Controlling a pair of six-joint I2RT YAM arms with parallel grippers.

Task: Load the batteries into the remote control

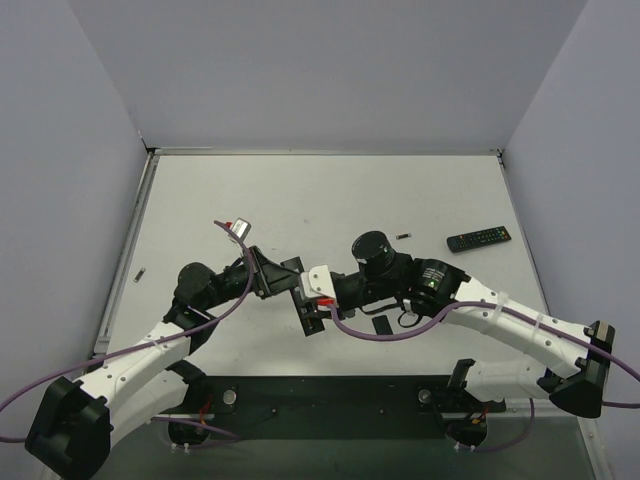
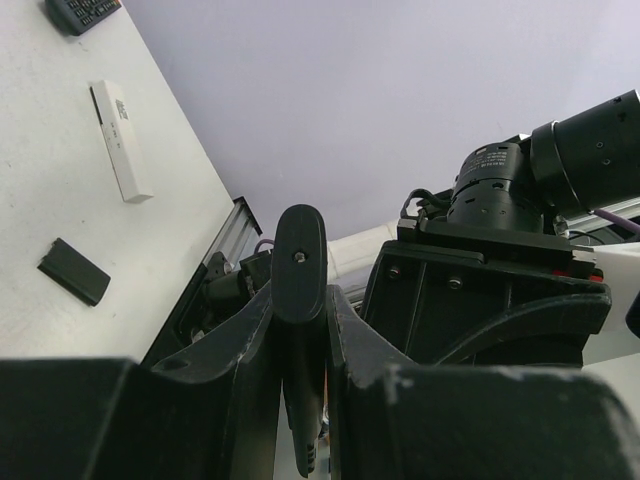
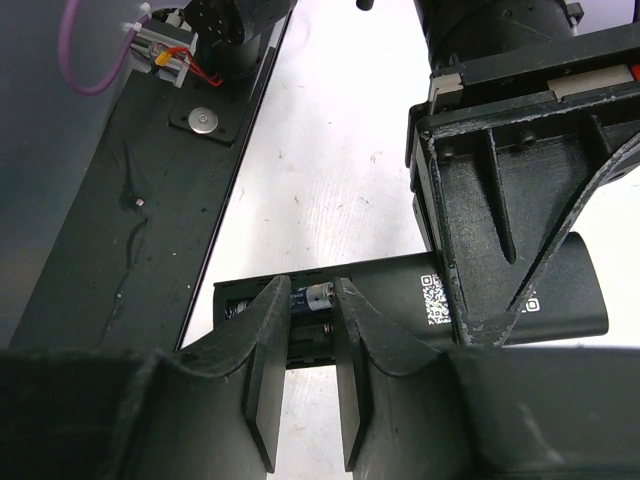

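Note:
A black remote control (image 3: 500, 290) is held above the table, back side up, with its battery compartment open. My left gripper (image 2: 300, 300) is shut on it, and the left wrist view shows the remote (image 2: 300, 250) edge-on between the fingers. One battery lies in the compartment, in the upper slot, blue with a metallic end. My right gripper (image 3: 312, 290) hovers right over that battery, its jaws a narrow gap apart and a fingertip near each side. In the top view both grippers meet at the remote (image 1: 300, 290) in mid-table.
A second black remote (image 1: 478, 239) lies at the right with a tiny dark stick (image 1: 404, 236) to its left. A black battery cover (image 1: 382, 324) lies near the right arm. A white bar (image 2: 122, 140) lies on the table. A black base plate (image 3: 120, 200) runs along the near edge.

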